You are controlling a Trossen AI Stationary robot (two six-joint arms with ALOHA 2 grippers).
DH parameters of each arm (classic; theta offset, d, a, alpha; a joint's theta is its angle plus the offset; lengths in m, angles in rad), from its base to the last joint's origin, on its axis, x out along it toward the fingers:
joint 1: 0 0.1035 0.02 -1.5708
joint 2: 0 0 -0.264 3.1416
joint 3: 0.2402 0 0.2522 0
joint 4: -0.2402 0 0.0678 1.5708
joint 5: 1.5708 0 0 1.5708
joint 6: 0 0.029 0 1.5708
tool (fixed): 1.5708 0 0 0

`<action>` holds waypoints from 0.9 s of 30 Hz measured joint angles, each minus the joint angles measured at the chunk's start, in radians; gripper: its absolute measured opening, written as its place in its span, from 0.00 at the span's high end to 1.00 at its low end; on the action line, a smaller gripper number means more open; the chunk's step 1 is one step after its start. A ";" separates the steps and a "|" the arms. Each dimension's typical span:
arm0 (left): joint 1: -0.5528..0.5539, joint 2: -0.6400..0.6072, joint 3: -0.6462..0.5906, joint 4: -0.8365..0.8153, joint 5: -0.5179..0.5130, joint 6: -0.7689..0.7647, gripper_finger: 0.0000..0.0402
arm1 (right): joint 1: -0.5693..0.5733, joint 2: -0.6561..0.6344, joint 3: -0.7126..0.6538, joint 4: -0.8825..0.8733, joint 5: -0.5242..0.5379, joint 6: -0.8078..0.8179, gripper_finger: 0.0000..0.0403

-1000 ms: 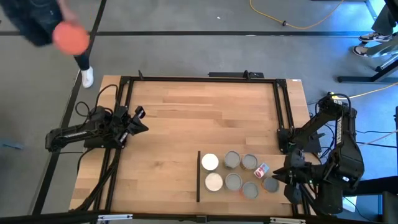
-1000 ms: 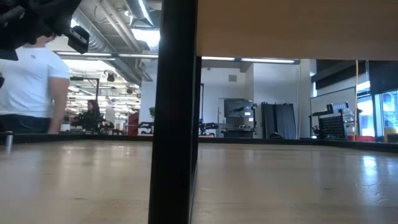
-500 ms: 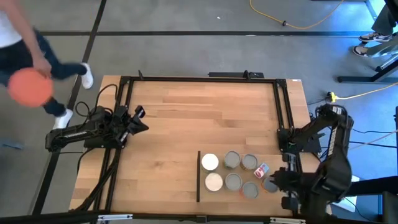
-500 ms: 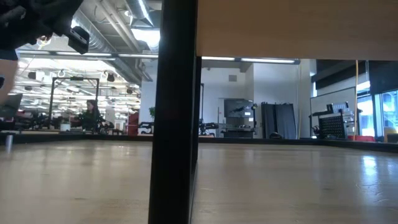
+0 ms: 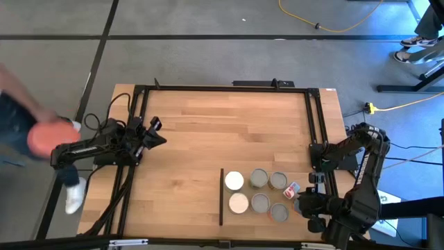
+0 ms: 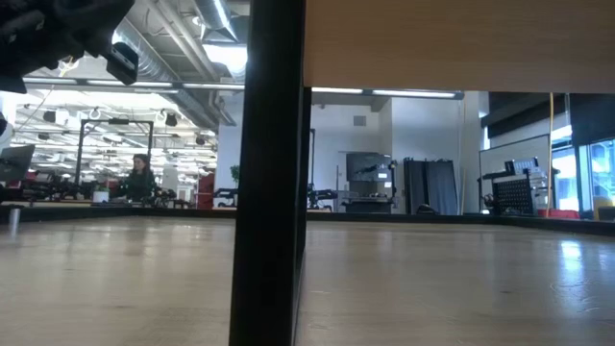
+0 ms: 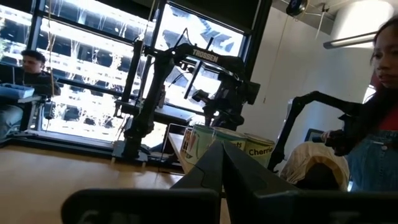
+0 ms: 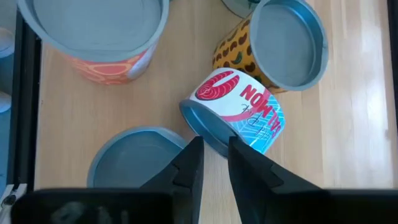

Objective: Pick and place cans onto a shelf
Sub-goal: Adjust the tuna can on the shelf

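Several cans stand upright with their grey or white tops up on the shelf (image 5: pixel 229 217), right of its dark strip (image 5: pixel 221 196), near the table's front edge. One can with a red and white salmon label (image 8: pixel 239 118) lies tipped against the table by its lower rim, at the group's right (image 5: pixel 291 189). My right gripper (image 8: pixel 214 155) hangs over that rim, pointing steeply down, its fingers a narrow gap apart and empty (image 5: pixel 302 203). My left gripper (image 5: pixel 158 127) waits shut at the table's left edge.
In the right wrist view an orange-labelled can (image 8: pixel 93 31), a yellow-brown one (image 8: pixel 289 43) and a grey-topped one (image 8: pixel 134 155) crowd around the tipped can. The black frame rail (image 5: pixel 320 139) runs along the table's right side. A person with an orange ball (image 5: pixel 41 139) passes left of the table.
My right gripper has come down and a little toward the table's left, over the tipped can, and its wrist has rolled. It now covers the can at the group's right end. The cans have kept still. The person with the ball has walked along the table's left side.
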 joint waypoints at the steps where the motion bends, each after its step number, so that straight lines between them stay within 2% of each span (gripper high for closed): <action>1: 0.000 0.000 0.000 0.000 -0.005 0.000 1.00 | 0.000 0.000 0.000 0.000 0.000 0.000 0.81; 12: 0.000 0.000 0.000 0.000 -0.016 0.000 1.00 | -0.006 -0.010 0.061 0.001 0.008 -0.083 0.81; 19: 0.000 0.000 0.000 0.000 -0.020 0.001 1.00 | -0.008 -0.010 0.034 0.000 0.015 -0.088 0.82; 27: 0.000 0.000 0.000 0.000 -0.035 0.001 1.00 | -0.009 -0.009 0.009 -0.002 -0.005 -0.165 0.84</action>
